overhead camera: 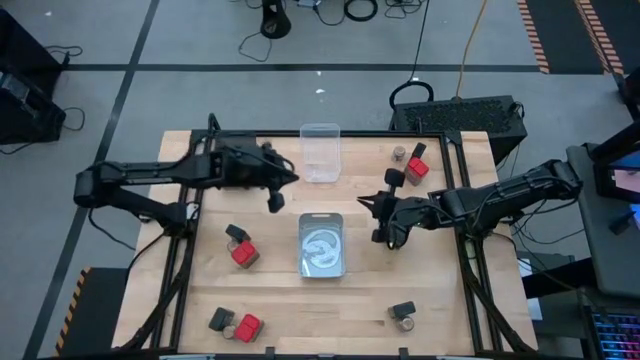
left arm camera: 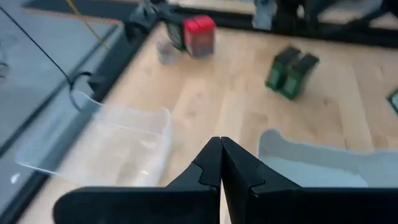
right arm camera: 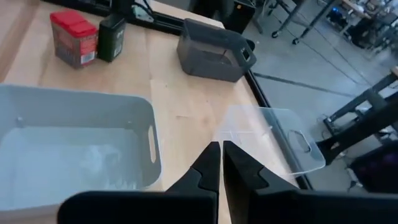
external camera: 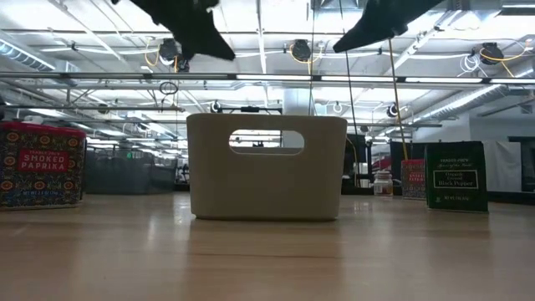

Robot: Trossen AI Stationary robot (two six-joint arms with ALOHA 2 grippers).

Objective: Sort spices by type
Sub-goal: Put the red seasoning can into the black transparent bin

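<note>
- Above the table's point(overhead camera: 280, 300) middle, both grippers hang with fingers pressed together, holding nothing.
- Left gripper point(overhead camera: 275, 201) sits just left of the clear plastic bin point(overhead camera: 321, 152), which stands at the far edge.
- Right gripper point(overhead camera: 381, 236) sits just right of the grey plastic bin, which lies at the table's centre.
- Spices stand in five clusters, none sorted by kind:
- Far right corner: a red box point(overhead camera: 417, 167), a black box point(overhead camera: 394, 178) and a round jar point(overhead camera: 399, 153).
- Left side: a red box point(overhead camera: 242, 254) touching a black box point(overhead camera: 236, 233).
- Near left corner: a second red box point(overhead camera: 248, 325), beside a dark box point(overhead camera: 220, 318).
- Near right: a black box point(overhead camera: 402, 310) by a jar point(overhead camera: 406, 322).
- Under the right arm: two dark green boxes.
</note>
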